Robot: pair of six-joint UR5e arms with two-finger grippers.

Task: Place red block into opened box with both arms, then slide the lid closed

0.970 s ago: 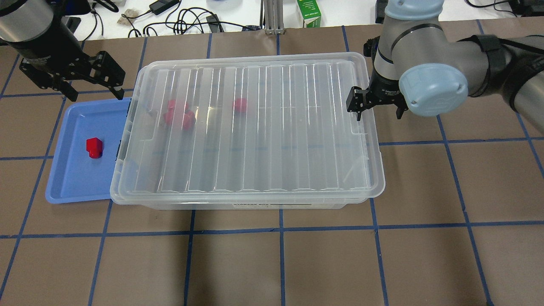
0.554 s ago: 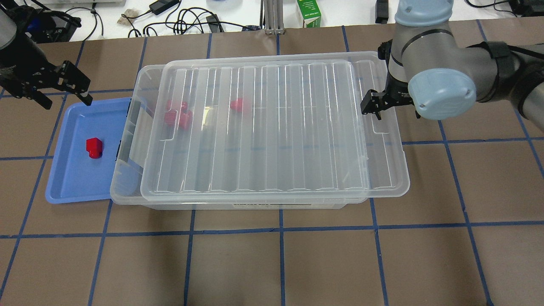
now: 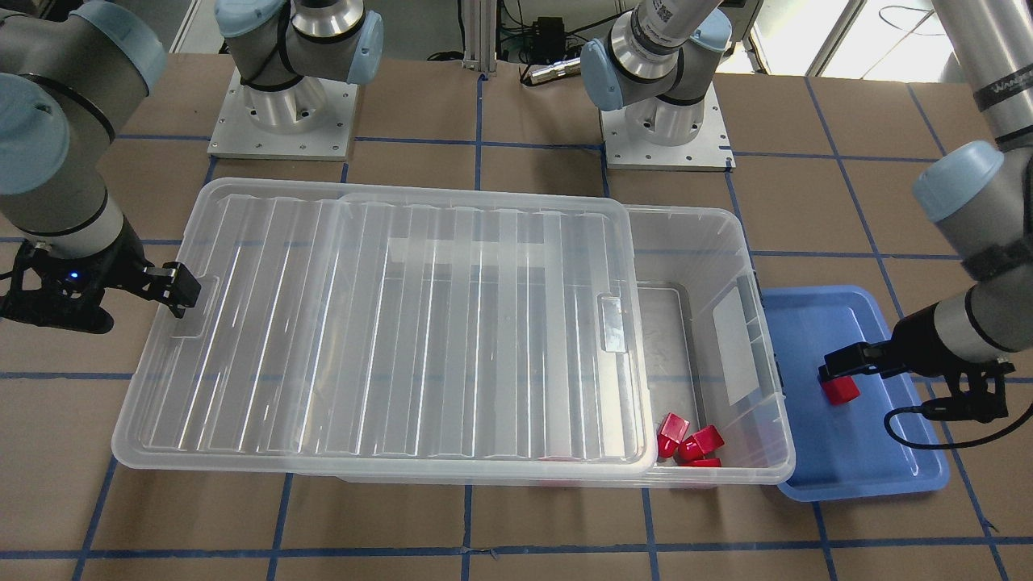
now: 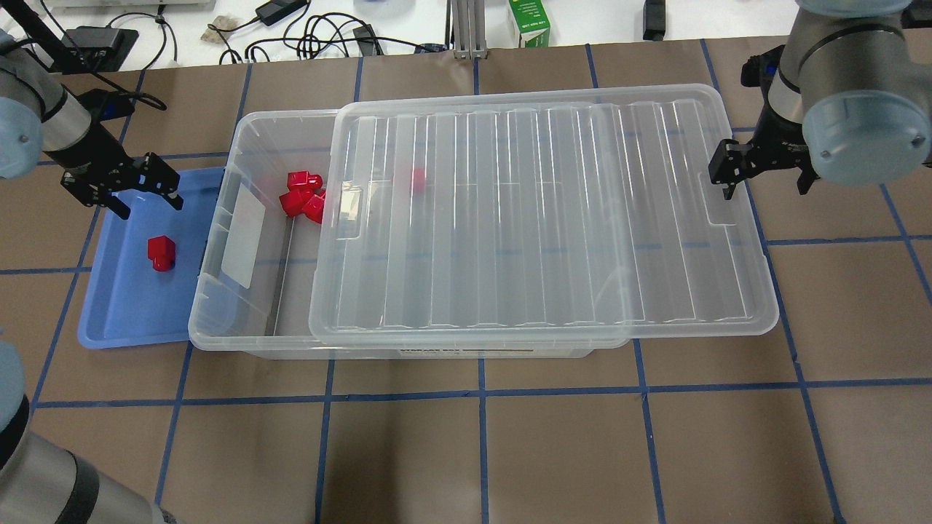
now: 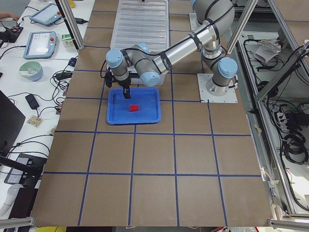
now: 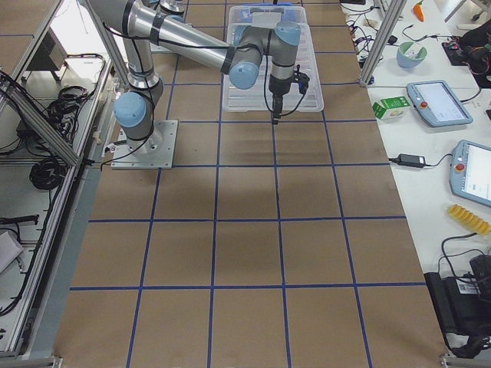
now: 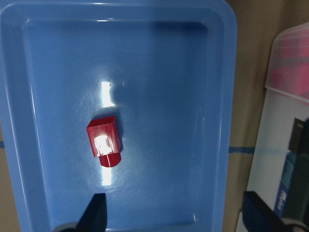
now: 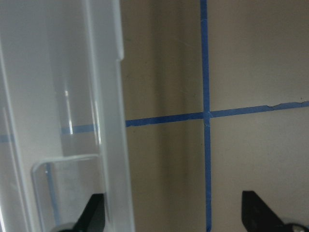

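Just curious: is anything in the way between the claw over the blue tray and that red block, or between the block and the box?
Nothing visible. The red block lies bare in the blue tray that the open left gripper hangs over, and the lid leaves the box open at that end.

Left claw (image 4: 148,204) and right claw (image 4: 764,191), each low and downward-pointing, fingers wide apart.
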